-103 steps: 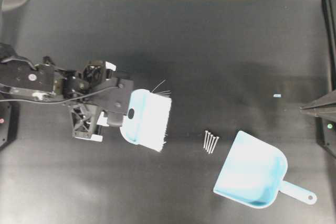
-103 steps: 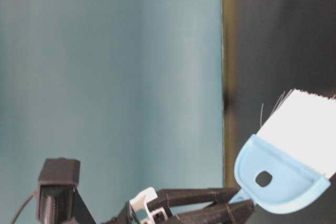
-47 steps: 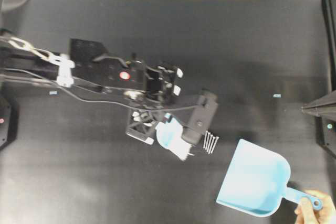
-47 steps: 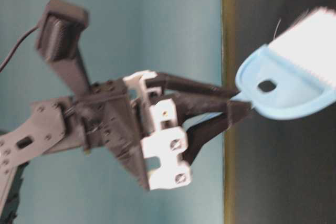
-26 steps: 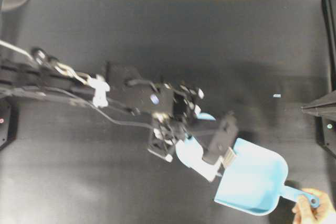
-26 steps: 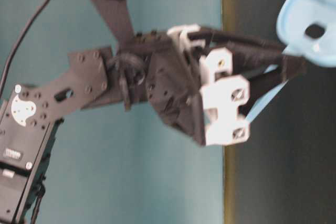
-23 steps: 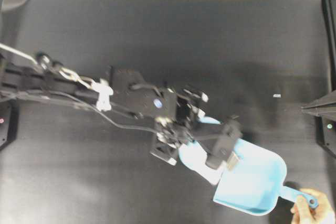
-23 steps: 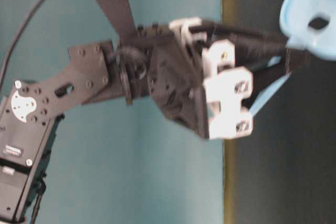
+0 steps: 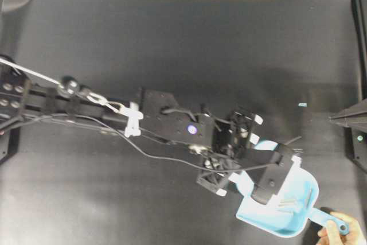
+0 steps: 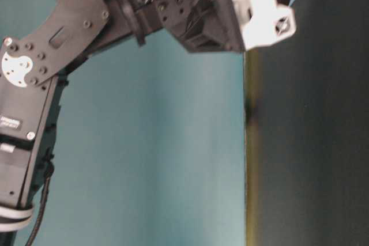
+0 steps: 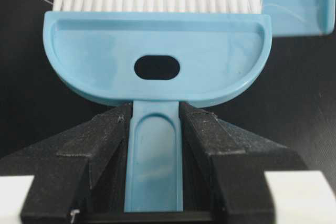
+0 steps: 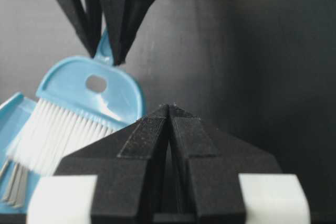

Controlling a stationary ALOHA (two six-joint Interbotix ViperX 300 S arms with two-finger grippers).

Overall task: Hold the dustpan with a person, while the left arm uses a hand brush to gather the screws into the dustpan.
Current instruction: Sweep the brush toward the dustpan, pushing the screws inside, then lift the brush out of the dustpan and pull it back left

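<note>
- I see my left claw (image 11: 155,150) clamped on the slim handle of the hand brush (image 11: 157,56); the handle sits between the two black fingers (image 11: 94,150), and the wide blue head is just ahead of their tips.
- From above, the left arm (image 9: 172,124) reaches across the dark surface (image 9: 172,38) toward the lower right, and the claw (image 9: 252,170) is over the open mouth of the dustpan (image 9: 301,207).
- The white bristles (image 12: 58,135) point away from the claw and lie on the floor of the pan.
- The screws (image 9: 287,202) lie inside the dustpan, just beyond the bristles as seen from the claw; in the right wrist view they (image 12: 13,184) show as thin grey sticks beside the bristle tips.
- The hand of the person (image 9: 338,234) holds the end of the dustpan handle, on the far side of the pan from the left claw.
- My right claw (image 12: 169,116) has its two fingers together with nothing between them; it is well apart from the brush, and in the overhead view it (image 9: 347,117) stays at the right edge.
- In the table-level view I see only part of the arm (image 10: 173,4) at the top; only a small piece of the brush is visible there.
</note>
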